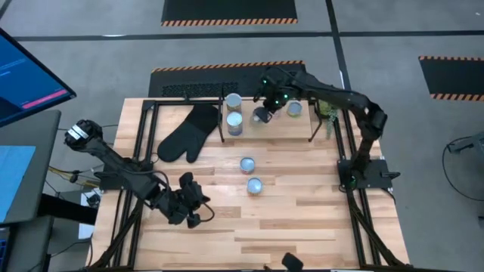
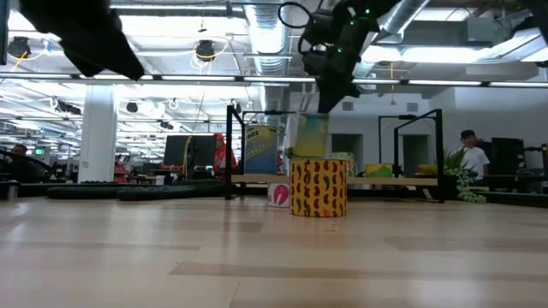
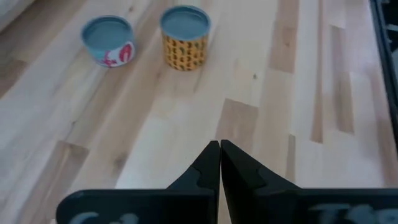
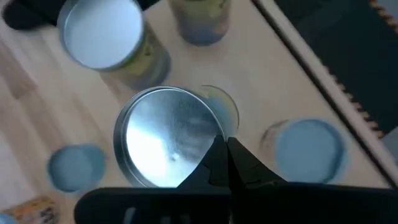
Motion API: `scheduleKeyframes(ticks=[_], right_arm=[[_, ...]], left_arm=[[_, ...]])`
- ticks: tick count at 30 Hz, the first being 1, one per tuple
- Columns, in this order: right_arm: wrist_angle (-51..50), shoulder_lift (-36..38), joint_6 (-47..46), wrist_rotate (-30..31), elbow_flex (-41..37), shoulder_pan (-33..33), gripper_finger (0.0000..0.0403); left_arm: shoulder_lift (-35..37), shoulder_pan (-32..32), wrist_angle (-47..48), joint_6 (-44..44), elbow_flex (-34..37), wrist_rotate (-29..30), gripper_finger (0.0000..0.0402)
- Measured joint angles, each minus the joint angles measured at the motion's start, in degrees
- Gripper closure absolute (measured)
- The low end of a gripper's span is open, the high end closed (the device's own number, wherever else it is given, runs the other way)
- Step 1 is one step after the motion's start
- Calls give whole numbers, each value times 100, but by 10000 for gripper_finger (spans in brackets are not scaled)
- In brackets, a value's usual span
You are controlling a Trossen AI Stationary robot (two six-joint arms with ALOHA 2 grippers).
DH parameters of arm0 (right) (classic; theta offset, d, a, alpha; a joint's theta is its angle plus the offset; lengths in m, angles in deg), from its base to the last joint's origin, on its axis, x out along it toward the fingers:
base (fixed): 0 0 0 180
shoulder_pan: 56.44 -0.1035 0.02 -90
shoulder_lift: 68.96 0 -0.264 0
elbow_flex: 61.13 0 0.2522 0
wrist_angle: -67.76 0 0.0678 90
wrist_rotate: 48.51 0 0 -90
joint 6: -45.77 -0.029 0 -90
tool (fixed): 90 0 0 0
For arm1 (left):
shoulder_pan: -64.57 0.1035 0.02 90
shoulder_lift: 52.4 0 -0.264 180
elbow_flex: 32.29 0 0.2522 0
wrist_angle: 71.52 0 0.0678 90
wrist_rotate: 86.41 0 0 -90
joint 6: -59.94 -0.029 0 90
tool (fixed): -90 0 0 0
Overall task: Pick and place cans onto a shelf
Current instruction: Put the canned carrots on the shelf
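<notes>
The shelf (image 1: 302, 130) stands at the table's far side, with a few cans on its light board: two at its left end (image 1: 233, 100) (image 1: 235, 121), and two toward the right (image 1: 293, 109), with a silvery-topped can (image 4: 165, 140) held above it in my right gripper. My right gripper (image 1: 265, 109) (image 4: 225, 152) is shut on that can's rim, holding it. Two more cans stand on the tabletop: a pink-labelled one (image 1: 246, 164) (image 3: 109, 40) and a yellow patterned one (image 1: 254, 185) (image 3: 185, 37). My left gripper (image 1: 190, 205) (image 3: 219, 152) is shut and empty near the table's near left. My right gripper points down with its shut fingertips (image 4: 217, 158) over the rim (image 4: 214, 124) of the silvery-topped can, which hangs from it above the shelf board. In the low view the tips (image 2: 330, 101) seem at the can's rim.
A black oven mitt (image 1: 185, 134) lies on the table left of the shelf. A small green plant (image 1: 327, 109) stands at the shelf's right end. Bare planks (image 1: 302, 204) stretch across the near half of the table. People show in the room beyond the table.
</notes>
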Motion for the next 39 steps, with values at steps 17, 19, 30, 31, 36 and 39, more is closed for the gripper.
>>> scheduleKeyframes(ticks=[17, 19, 30, 31, 36, 39], right_arm=[[748, -480, 601, -126, 24, 467, 403], [651, -481, 629, -142, 22, 507, 403], [933, -569, 670, -130, 22, 498, 395], [976, -569, 669, -131, 22, 498, 388], [979, -569, 669, -132, 22, 539, 350], [985, -569, 670, -128, 22, 539, 340]], left_arm=[[2, 498, -143, 9, -4, -245, 401], [2, 498, -153, 9, -4, -245, 401], [2, 498, -232, 9, -4, -245, 401], [2, 498, -232, 9, -4, -245, 401], [2, 498, -234, 59, -4, -247, 401], [2, 498, -234, 138, -4, -247, 401]])
